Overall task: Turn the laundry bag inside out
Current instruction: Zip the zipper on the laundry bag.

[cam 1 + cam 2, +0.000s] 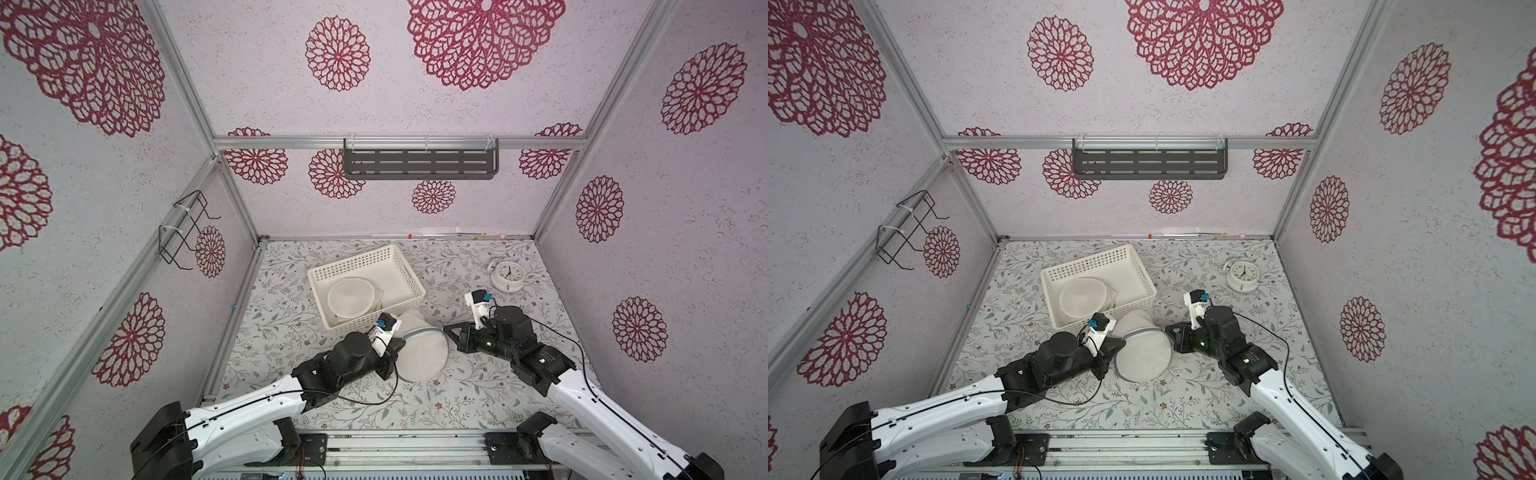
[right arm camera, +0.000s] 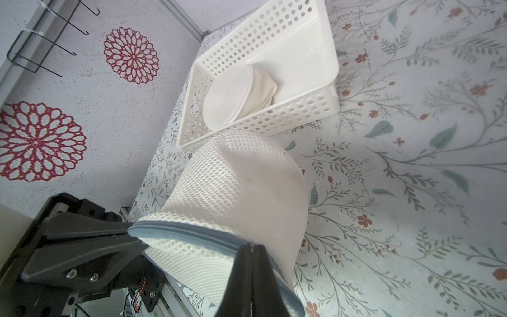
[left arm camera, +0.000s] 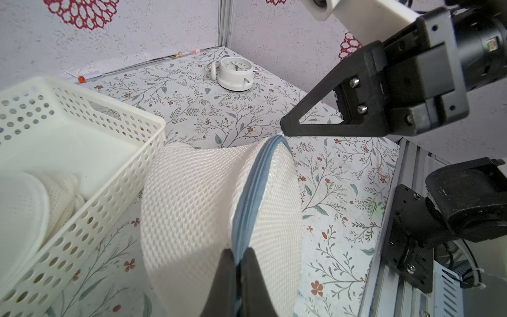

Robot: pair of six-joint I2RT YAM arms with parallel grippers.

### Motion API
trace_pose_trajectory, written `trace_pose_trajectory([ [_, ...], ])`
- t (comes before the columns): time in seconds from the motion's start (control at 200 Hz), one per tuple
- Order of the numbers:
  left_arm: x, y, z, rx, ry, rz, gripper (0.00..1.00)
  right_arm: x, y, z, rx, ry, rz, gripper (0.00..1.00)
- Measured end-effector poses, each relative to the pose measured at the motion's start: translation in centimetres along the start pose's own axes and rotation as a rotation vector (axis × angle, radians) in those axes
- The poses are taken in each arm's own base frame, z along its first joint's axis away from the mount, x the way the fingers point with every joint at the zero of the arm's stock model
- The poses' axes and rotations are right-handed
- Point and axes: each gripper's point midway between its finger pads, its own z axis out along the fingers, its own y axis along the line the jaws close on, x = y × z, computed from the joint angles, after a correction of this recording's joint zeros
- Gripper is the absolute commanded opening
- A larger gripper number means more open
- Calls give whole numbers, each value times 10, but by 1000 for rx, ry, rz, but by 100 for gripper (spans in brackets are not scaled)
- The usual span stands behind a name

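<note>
The laundry bag [image 1: 422,353] [image 1: 1142,353] is a white mesh cylinder with a grey-blue zipper rim. It is held up on its side above the floral table, its closed end against the basket. My left gripper [image 1: 401,345] [image 1: 1121,345] is shut on the left side of the blue rim, which shows pinched between the jaws in the left wrist view [image 3: 238,252]. My right gripper [image 1: 446,328] [image 1: 1168,328] is shut on the opposite side of the rim [image 2: 252,247]. The bag [image 3: 192,205] [image 2: 238,192] hangs stretched between them.
A white perforated basket [image 1: 353,259] [image 1: 1088,257] stands just behind the bag with another white mesh bag [image 1: 351,297] inside. A white alarm clock [image 1: 507,274] [image 3: 236,71] sits at the back right. A wire rack [image 1: 183,228] hangs on the left wall and a grey shelf [image 1: 419,164] on the back wall.
</note>
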Motion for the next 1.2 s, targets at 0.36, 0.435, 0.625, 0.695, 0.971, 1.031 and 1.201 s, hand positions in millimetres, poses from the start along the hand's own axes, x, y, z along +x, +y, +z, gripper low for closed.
trace_pose_trajectory([
  [0.36,0,12,0,-73,12,9,75,-33,21,2,21,-1,-112,0],
  [0.435,-6,15,-6,-95,14,24,79,-32,25,5,28,17,-144,0],
  [0.625,-27,12,-16,-100,13,54,83,-16,37,22,27,86,-214,0],
  [0.695,-32,9,-16,-94,16,60,83,-8,41,29,23,115,-231,0],
  [0.971,-26,7,-12,-77,63,70,83,8,49,42,14,160,-259,0],
  [1.031,-24,7,-12,-71,70,67,83,8,50,42,13,156,-262,0],
  [1.201,-22,10,-12,-48,87,54,83,4,51,42,13,141,-264,0],
])
